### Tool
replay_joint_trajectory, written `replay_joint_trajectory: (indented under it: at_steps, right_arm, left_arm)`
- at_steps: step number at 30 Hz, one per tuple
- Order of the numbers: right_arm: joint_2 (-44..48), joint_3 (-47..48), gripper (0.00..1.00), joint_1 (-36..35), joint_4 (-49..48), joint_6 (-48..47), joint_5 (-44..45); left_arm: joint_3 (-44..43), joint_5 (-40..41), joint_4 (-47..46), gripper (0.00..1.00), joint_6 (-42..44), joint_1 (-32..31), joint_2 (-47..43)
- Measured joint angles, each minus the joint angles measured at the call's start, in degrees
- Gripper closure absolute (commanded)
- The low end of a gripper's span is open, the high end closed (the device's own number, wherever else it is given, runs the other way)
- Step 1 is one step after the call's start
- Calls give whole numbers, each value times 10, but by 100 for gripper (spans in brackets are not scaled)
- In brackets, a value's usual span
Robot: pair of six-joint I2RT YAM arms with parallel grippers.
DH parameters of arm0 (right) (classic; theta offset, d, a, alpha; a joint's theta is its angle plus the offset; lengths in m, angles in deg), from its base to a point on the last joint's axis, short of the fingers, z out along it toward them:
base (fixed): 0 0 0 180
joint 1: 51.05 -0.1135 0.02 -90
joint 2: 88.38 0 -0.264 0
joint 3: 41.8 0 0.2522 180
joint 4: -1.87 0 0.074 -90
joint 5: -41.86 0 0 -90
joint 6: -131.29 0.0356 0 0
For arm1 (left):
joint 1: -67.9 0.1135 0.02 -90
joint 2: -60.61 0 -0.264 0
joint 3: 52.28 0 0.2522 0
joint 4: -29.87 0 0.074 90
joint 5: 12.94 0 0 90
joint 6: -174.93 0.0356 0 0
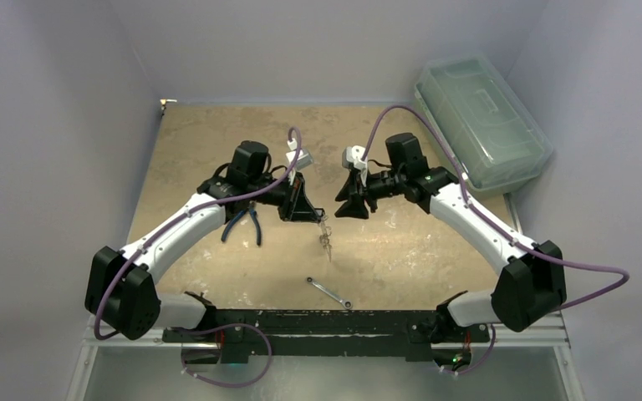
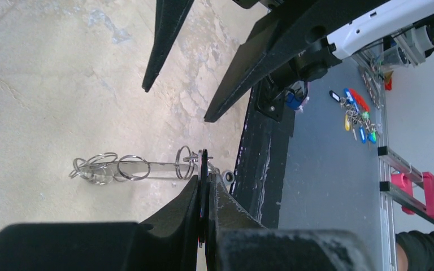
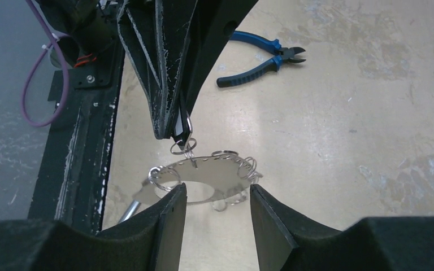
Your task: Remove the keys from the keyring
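Two black robot grippers face each other over a worn tan table [image 3: 344,141], with a metal keyring hanging between them.

The left gripper [image 3: 172,132] has its two fingers pressed tight together. They pinch the keyring [image 3: 220,174] by a small wire ring at its upper edge, so it dangles just below those fingertips, above the table. The keyring is a flat, silvery oval loop with an open middle. In the right wrist view it shows its broad face. In the left wrist view it shows edge-on, as a thin strip reaching away from the clenched fingertips.

Small wire rings [image 3: 247,166] are threaded along the keyring's rim. Separate keys cannot be made out among them.

The right gripper [image 3: 216,191] has its fingers spread wide and grips nothing. The keyring hangs just beyond their tips, in line with the gap between them. Whether either finger touches it cannot be told.

Blue-handled pliers [image 3: 260,56] lie flat on the table, well beyond the left gripper's fingers as the right wrist camera sees it. A slim silver wrench [image 1: 328,291] lies on the table on the base side of both pairs of fingers. A clear lidded plastic box [image 1: 481,121] sits well behind the right arm, far from any finger.
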Motion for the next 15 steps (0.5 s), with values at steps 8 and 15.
replay_joint_trajectory:
  at_steps: [8,15]
  right_arm:
    - [-1,-24,55,-2,-26,-45,-33]
    - [-1,-58,57,-20,-57,-43,-59]
  left_arm:
    - [0,-19,22,100,33,0,3]
    - [0,-30,23,100,44,0,3]
